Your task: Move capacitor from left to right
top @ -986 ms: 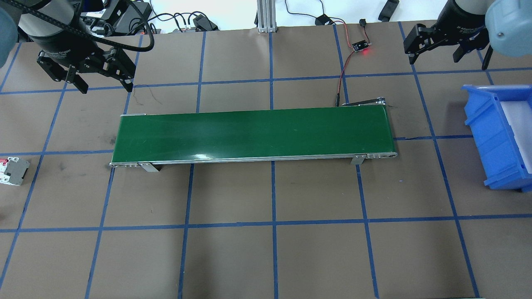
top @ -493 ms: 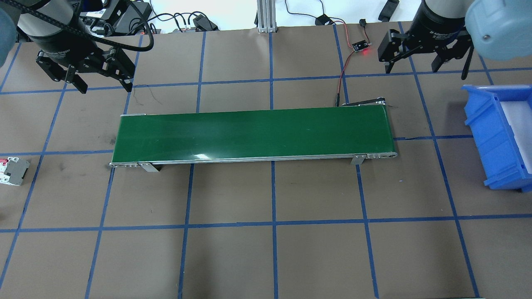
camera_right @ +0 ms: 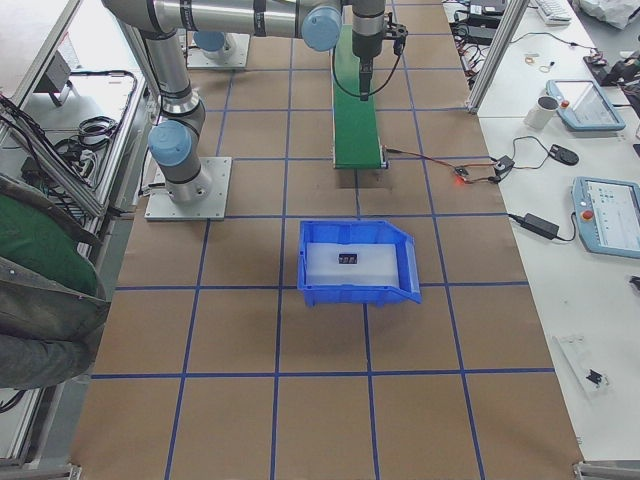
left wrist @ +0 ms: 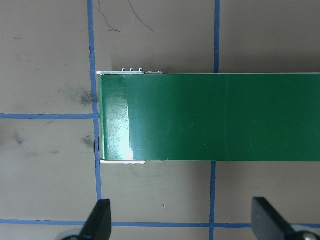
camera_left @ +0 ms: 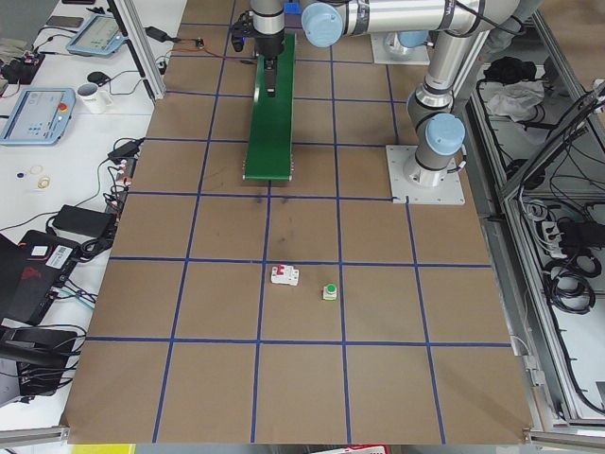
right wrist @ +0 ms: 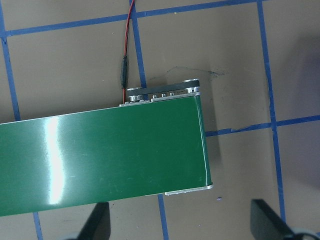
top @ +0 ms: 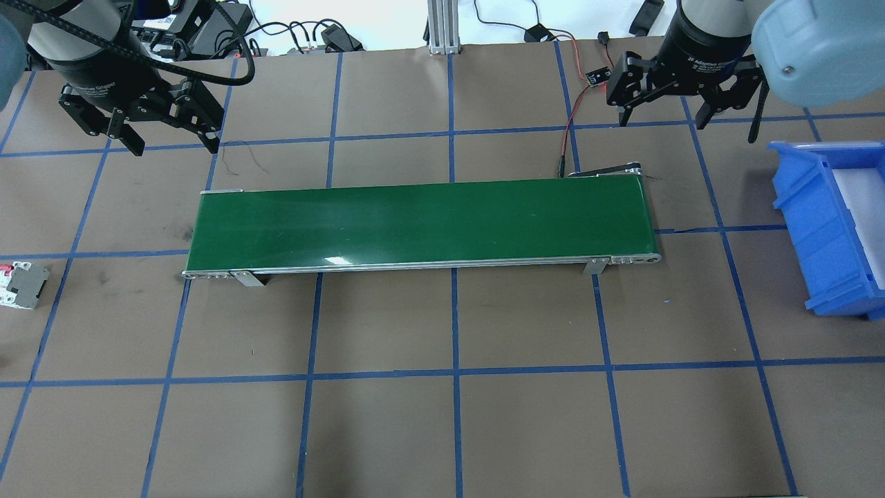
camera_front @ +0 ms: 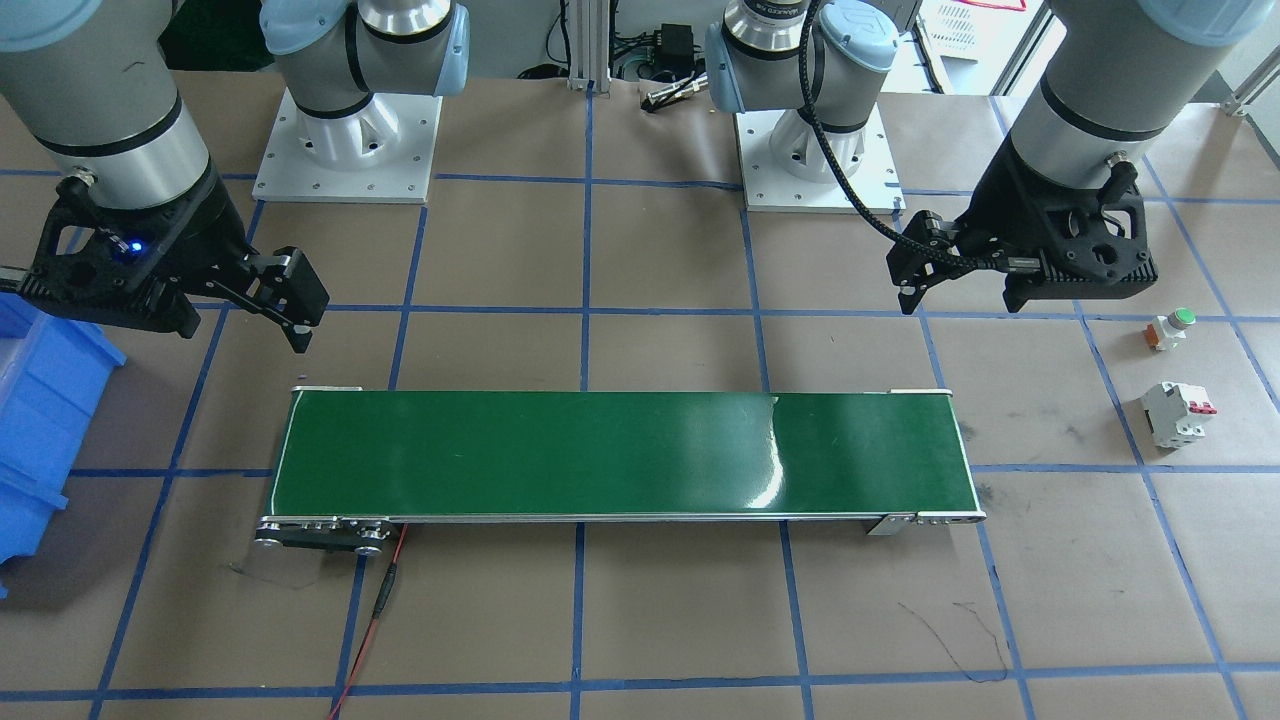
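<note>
The capacitor shows only in the exterior right view, as a small black piece on the white floor of the blue bin. My left gripper is open and empty, above the table behind the left end of the green conveyor belt. Its wrist view shows the fingers spread over that belt end. My right gripper is open and empty behind the belt's right end, and its wrist view looks down on that end. Nothing lies on the belt.
A white circuit breaker with red switches lies at the table's left edge, with a green-capped push button near it. The blue bin stands at the right edge. A small board with a red light and its wire lie behind the belt.
My right arm has swung left, from above the bin's far corner to behind the belt's right end, its gripper still open. My left arm has stayed put.
</note>
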